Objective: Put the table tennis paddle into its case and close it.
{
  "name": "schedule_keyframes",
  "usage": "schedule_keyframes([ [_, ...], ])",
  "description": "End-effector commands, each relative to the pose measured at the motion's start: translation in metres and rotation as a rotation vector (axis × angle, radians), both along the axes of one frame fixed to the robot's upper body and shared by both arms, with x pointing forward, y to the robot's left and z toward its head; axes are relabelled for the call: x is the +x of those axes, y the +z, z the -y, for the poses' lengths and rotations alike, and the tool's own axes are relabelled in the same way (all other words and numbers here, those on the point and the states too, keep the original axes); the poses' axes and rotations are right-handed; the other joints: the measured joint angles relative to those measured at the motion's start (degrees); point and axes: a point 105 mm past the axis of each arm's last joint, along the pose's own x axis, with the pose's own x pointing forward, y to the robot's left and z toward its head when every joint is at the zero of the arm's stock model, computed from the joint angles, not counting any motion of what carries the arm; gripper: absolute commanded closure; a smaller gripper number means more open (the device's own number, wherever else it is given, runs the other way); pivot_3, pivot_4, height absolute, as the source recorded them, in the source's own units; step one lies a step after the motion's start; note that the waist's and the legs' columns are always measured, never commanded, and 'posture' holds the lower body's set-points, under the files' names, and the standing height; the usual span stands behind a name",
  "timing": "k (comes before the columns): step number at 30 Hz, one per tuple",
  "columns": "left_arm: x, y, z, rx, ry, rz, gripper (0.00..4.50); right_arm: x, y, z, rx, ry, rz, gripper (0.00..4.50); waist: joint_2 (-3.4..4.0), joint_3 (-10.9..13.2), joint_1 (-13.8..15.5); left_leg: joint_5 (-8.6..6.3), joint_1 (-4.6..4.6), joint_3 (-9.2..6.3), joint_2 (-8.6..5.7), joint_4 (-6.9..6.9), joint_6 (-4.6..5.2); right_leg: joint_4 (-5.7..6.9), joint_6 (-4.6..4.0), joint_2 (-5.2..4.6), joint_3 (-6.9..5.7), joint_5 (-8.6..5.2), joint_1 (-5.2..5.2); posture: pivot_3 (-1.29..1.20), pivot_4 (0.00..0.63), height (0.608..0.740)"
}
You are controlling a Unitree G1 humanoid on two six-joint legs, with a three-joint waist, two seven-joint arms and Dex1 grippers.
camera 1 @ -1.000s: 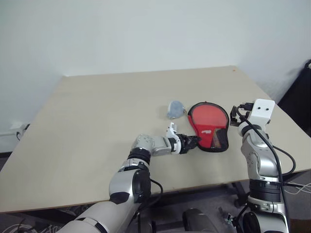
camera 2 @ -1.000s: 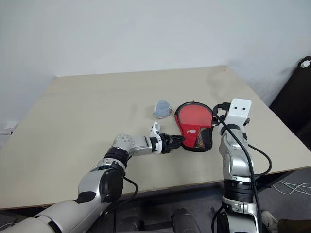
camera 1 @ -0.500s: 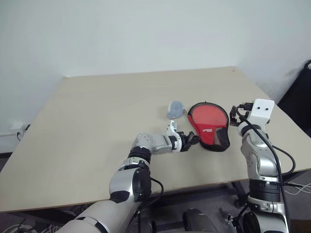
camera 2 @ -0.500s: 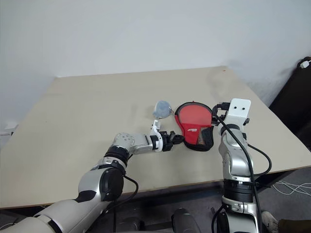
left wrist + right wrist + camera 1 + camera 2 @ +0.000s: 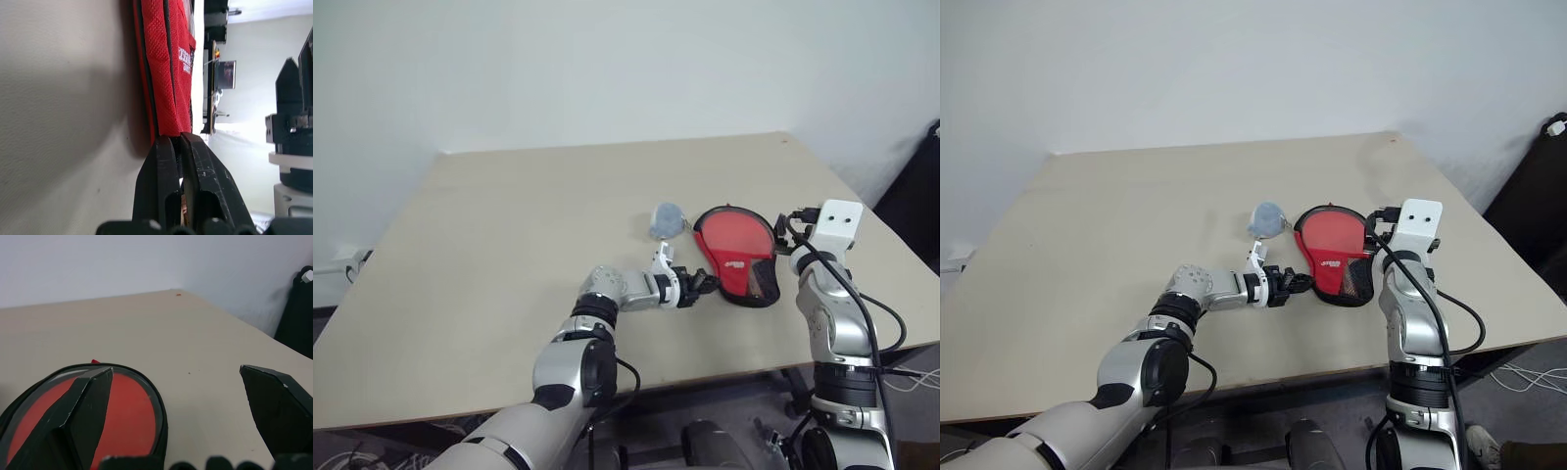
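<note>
The case point(image 5: 734, 250) lies flat on the table, red on top with a black mesh panel and a small white logo at its near end. My left gripper point(image 5: 704, 285) reaches in from the left and is shut on the case's near left edge; in the left wrist view its fingertips point(image 5: 168, 144) pinch the red fabric point(image 5: 166, 73). My right gripper point(image 5: 789, 225) hovers open just right of the case, and in the right wrist view its left finger overlaps the round red end point(image 5: 127, 406). I cannot tell the table tennis paddle apart from the case.
A whitish-blue fluffy ball point(image 5: 666, 220) sits just beyond and left of the case. The beige table point(image 5: 509, 245) stretches wide to the left and back. Its right edge runs close behind my right arm, with a dark object past it.
My left gripper has closed on the case's edge. The right arm has stayed still.
</note>
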Motion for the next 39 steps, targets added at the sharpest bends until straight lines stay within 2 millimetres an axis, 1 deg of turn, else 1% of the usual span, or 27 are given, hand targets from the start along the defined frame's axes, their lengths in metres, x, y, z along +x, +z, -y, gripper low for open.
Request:
schedule_keyframes([
  [1,0.009,0.017,-0.011,0.015,-0.024,0.090,4.46,0.002,0.020,-0.003,-0.011,0.008,0.066,0.00,0.00,0.00,-0.17,0.00,0.01,0.00,0.00,0.00,0.00,0.00,0.00,0.00,0.00,0.00,-0.01,0.00,0.000,0.740],
  [5,0.013,0.016,-0.026,0.044,-0.015,0.107,4.46,0.003,0.019,-0.003,-0.010,0.010,0.064,0.00,0.01,0.00,-0.24,0.00,0.02,0.00,0.01,0.00,0.00,0.03,0.00,0.00,0.00,0.00,-0.01,0.00,0.000,0.740],
  [8,0.016,0.020,-0.039,0.054,-0.014,0.133,4.46,0.003,0.018,-0.003,-0.009,0.012,0.061,0.00,0.00,0.00,-0.35,0.00,0.02,0.00,0.01,0.00,0.00,0.03,0.00,0.00,0.00,0.00,-0.01,0.00,0.000,0.740],
  [17,0.020,0.031,-0.062,0.065,-0.033,0.205,4.46,0.004,0.015,-0.006,-0.008,0.025,0.051,0.00,0.00,0.01,-0.46,0.00,0.02,-0.01,0.02,-0.03,0.00,0.02,0.01,0.00,0.00,0.01,-0.02,0.00,0.000,0.740],
  [20,0.020,0.032,-0.069,0.073,-0.038,0.211,4.46,0.004,0.015,-0.007,-0.008,0.029,0.050,0.00,0.01,0.01,-0.82,0.00,0.02,-0.02,0.02,-0.05,0.00,0.03,0.01,0.00,0.00,0.01,-0.03,0.00,0.000,0.740],
  [28,0.012,0.020,-0.099,0.140,-0.047,0.220,4.46,0.004,0.013,-0.009,-0.008,0.037,0.044,0.00,0.00,0.01,-1.61,0.00,0.05,-0.03,0.05,-0.10,0.00,0.06,0.02,0.01,0.00,0.01,-0.03,0.00,0.000,0.740],
  [31,0.008,0.016,-0.108,0.170,-0.064,0.236,4.46,0.004,0.013,-0.009,-0.009,0.039,0.043,0.00,0.00,0.01,-1.65,0.00,0.07,-0.03,0.07,-0.12,0.01,0.08,0.02,0.01,0.00,0.01,-0.03,0.00,0.000,0.740],
  [34,0.004,0.012,-0.125,0.196,-0.052,0.232,4.46,0.004,0.013,-0.009,-0.010,0.042,0.041,0.00,0.00,0.01,-1.73,0.00,0.07,-0.02,0.07,-0.11,0.00,0.07,0.02,0.01,0.00,0.02,-0.03,0.00,0.000,0.740],
  [39,-0.004,0.015,-0.145,0.204,-0.065,0.260,4.46,0.006,0.012,-0.011,-0.010,0.049,0.038,0.00,0.00,0.01,-1.73,0.00,0.10,-0.01,0.11,-0.16,0.01,0.11,0.02,0.03,0.00,0.02,-0.05,0.00,0.000,0.740],
])
